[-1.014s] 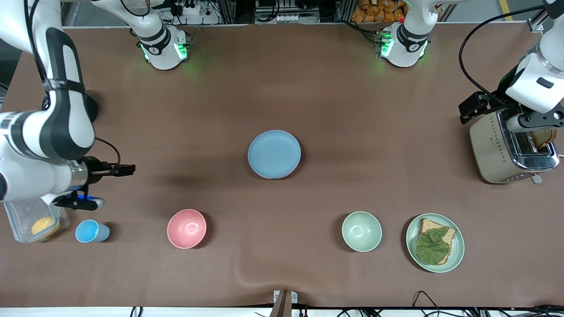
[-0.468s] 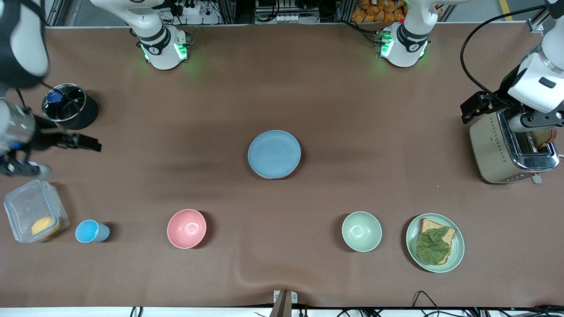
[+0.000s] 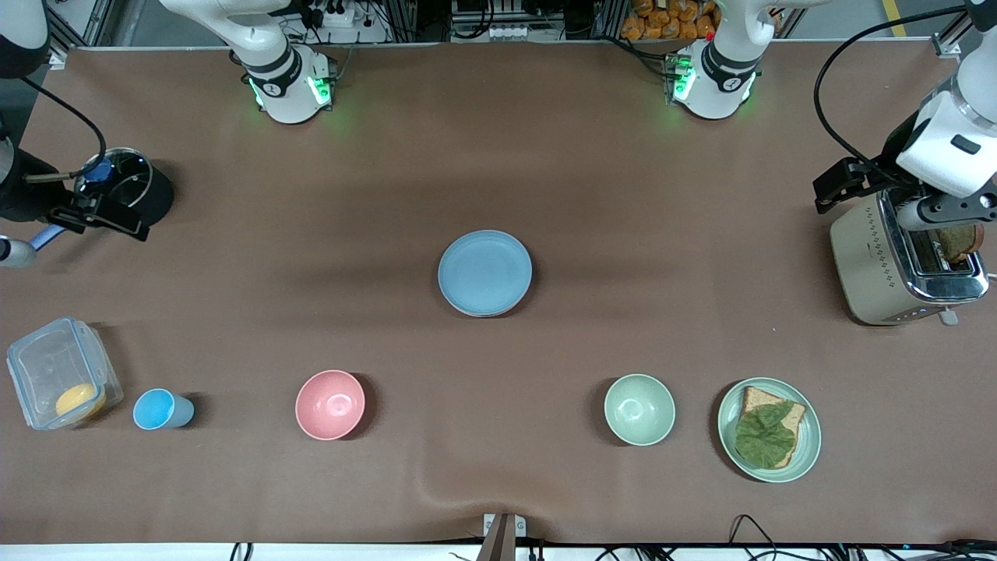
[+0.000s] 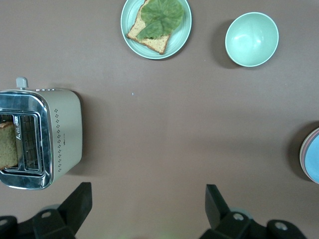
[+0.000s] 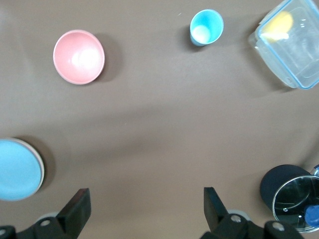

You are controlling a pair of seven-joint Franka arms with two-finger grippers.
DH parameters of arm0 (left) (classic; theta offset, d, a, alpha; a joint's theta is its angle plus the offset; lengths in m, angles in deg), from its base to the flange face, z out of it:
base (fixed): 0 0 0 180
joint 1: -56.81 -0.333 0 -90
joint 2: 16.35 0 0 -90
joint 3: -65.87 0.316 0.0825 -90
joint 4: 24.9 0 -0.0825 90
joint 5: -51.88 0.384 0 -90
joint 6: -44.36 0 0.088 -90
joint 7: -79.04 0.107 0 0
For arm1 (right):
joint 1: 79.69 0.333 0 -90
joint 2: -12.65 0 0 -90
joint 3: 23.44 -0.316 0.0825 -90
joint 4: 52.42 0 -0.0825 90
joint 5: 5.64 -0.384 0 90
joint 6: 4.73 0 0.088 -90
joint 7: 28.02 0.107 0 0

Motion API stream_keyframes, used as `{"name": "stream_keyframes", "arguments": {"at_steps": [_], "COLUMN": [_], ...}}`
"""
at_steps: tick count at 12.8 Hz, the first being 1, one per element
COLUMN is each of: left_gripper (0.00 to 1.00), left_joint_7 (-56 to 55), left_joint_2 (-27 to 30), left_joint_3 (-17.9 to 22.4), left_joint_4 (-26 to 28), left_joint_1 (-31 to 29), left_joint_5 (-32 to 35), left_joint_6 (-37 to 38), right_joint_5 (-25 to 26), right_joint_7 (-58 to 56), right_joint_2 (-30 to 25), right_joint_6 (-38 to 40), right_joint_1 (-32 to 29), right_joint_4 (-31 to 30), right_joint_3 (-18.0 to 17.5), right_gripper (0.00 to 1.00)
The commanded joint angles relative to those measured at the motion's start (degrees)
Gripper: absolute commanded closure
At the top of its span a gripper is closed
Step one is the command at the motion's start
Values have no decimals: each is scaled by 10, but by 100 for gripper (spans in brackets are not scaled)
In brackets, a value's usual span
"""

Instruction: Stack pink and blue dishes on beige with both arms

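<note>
The light blue plate lies at the table's middle as the top of a stack. In the left wrist view its edge shows a pink rim beneath it. In the right wrist view a pale beige rim shows under the blue plate. My right gripper hangs open and holds nothing, by the black cup at the right arm's end of the table; its wrist view shows the same gripper. My left gripper is open and holds nothing, over the toaster's edge, and shows again in its wrist view.
A toaster with toast stands at the left arm's end. Nearest the front camera run a green plate with toast and a leaf, a green bowl, a pink bowl, a blue cup and a clear container. A black cup stands beside the right gripper.
My right arm has swung away from the clear container and blue cup, out to the black cup. The left arm and the plates have stayed put.
</note>
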Motion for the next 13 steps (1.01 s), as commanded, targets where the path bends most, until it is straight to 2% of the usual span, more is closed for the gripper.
{"name": "stream_keyframes", "arguments": {"at_steps": [1,13], "left_gripper": [0,0], "left_joint_7": [10,10], "left_joint_2": [13,13], "left_joint_3": [5,4], "left_joint_4": [5,-6], "left_joint_1": [0,-1], "left_joint_5": [-14,-13], "left_joint_6": [15,34], "right_joint_5": [28,16], "right_joint_7": [39,-3], "right_joint_2": [6,7], "right_joint_6": [-2,-3], "right_joint_1": [2,-23], "right_joint_4": [15,12], "right_joint_3": [-9,-8], "right_gripper": [0,0]}}
